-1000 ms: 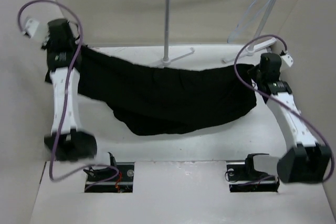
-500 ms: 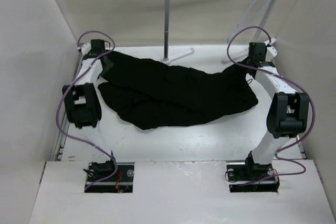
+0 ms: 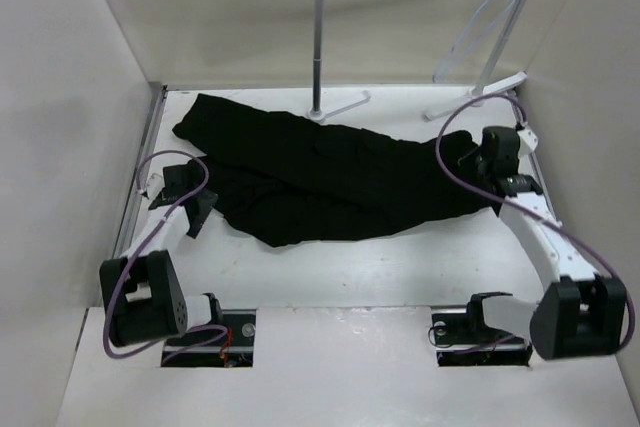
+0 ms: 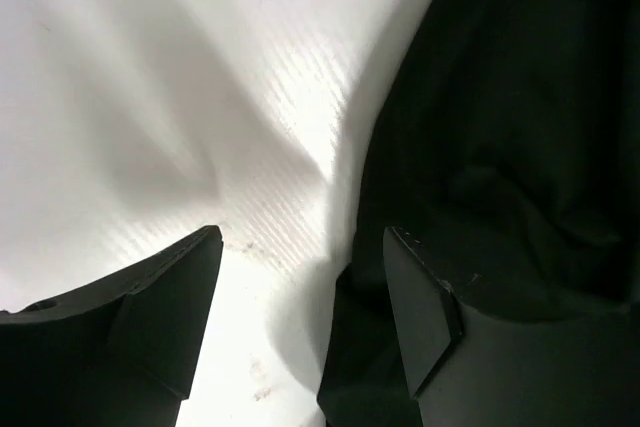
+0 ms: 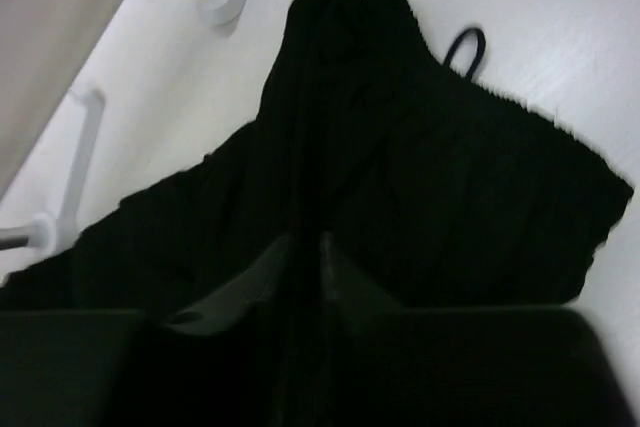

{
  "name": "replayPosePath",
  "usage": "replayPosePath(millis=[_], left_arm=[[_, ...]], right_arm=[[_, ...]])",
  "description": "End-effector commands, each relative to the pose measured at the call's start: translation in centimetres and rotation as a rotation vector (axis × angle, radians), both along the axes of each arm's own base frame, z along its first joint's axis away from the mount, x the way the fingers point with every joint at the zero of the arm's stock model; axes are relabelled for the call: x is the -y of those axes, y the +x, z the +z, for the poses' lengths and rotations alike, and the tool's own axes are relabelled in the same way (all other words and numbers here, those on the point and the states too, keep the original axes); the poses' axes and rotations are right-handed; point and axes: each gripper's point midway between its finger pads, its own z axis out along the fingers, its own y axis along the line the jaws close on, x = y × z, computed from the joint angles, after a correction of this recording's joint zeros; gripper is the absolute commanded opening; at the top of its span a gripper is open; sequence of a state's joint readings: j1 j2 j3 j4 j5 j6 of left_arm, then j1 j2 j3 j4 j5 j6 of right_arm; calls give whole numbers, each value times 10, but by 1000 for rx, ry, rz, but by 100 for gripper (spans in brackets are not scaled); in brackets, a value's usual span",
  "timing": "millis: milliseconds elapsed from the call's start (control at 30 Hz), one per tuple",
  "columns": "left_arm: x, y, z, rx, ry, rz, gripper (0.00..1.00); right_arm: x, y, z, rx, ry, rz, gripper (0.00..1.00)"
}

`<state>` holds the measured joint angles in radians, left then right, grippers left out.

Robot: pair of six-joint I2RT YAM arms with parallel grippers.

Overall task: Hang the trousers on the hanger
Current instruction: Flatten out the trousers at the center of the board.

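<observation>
The black trousers (image 3: 330, 172) lie spread across the table from far left to right. My left gripper (image 3: 197, 209) stands open at their near left edge. In the left wrist view its jaws (image 4: 300, 239) are wide apart over white table, with the trousers (image 4: 500, 97) lying against the right finger. My right gripper (image 3: 468, 159) is above the trousers' right end. In the right wrist view its jaws (image 5: 308, 242) are shut on a raised ridge of the trousers (image 5: 430, 167). The pale hanger (image 3: 478, 32) hangs from the rack's bar at the far right, away from both grippers.
The white tube rack (image 3: 318, 37) stands at the back, its feet (image 3: 345, 107) on the table just behind the trousers. Beige walls close in the left, back and right. A small black loop (image 5: 465, 47) sticks out at the trousers' end.
The trousers, held up stretched between both grippers a second ago, now lie on the table. My left gripper has let go, opened and come down toward the near side. The right arm has lowered.
</observation>
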<state>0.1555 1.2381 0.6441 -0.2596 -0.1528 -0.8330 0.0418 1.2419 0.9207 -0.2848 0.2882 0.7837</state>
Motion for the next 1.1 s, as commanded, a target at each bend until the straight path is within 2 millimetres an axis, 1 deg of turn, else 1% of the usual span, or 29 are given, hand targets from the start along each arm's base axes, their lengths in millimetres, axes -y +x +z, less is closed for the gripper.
replayPosePath(millis=[0,33,67,100,133,167,200,233,267,367,433,467,533,567,600,633,733,800,900,967,1000,1033,1067], left_arm=[[13,48,15,189,-107,-27,64],[13,50,10,182,-113,-24,64],[13,52,5,175,-116,-21,63],[11,55,1,171,-112,-16,62],[9,56,-4,163,-105,-7,58],[5,59,-7,165,-101,9,53],[-1,60,-10,168,-96,33,47],[-5,61,-12,172,-101,54,41],[-7,63,-13,177,-112,66,34],[-9,69,-9,189,-119,75,15],[-10,72,2,210,-112,70,7],[-10,70,8,219,-102,70,4],[-14,64,26,240,-78,84,1],[-16,59,39,252,-60,93,0],[-19,54,53,268,-37,100,0],[-21,50,65,278,-16,105,0],[-30,28,111,299,50,124,0],[-34,12,143,309,83,137,0],[-29,-11,191,292,107,114,0],[-23,-25,218,251,143,70,0],[-25,-31,232,234,178,68,0],[-29,-35,240,202,224,55,1],[-36,-34,246,174,270,45,2]], right_arm=[[-19,-32,-9,5,94,31,12],[-22,-45,-15,-6,106,44,12],[-22,-58,-21,-16,107,50,15],[-21,-70,-28,-32,106,49,21],[-17,-82,-38,-52,108,28,32],[-11,-91,-47,-66,110,2,45],[-7,-96,-57,-83,123,-23,55],[-3,-100,-66,-100,145,-48,60],[-1,-101,-75,-120,169,-61,62],[3,-96,-93,-157,206,-91,61],[10,-89,-103,-175,215,-121,61],[14,-86,-106,-180,213,-134,57],[23,-72,-110,-173,216,-149,38],[27,-64,-109,-170,214,-154,27],[28,-58,-107,-168,219,-156,18],[30,-53,-102,-157,214,-161,13],[33,-47,-81,-111,186,-168,8],[32,-50,-70,-106,160,-169,7],[33,-52,-52,-84,142,-169,6],[30,-48,-40,-77,148,-155,6],[31,-44,-33,-68,146,-154,6],[33,-39,-27,-62,140,-161,7],[35,-32,-24,-60,135,-167,7]])
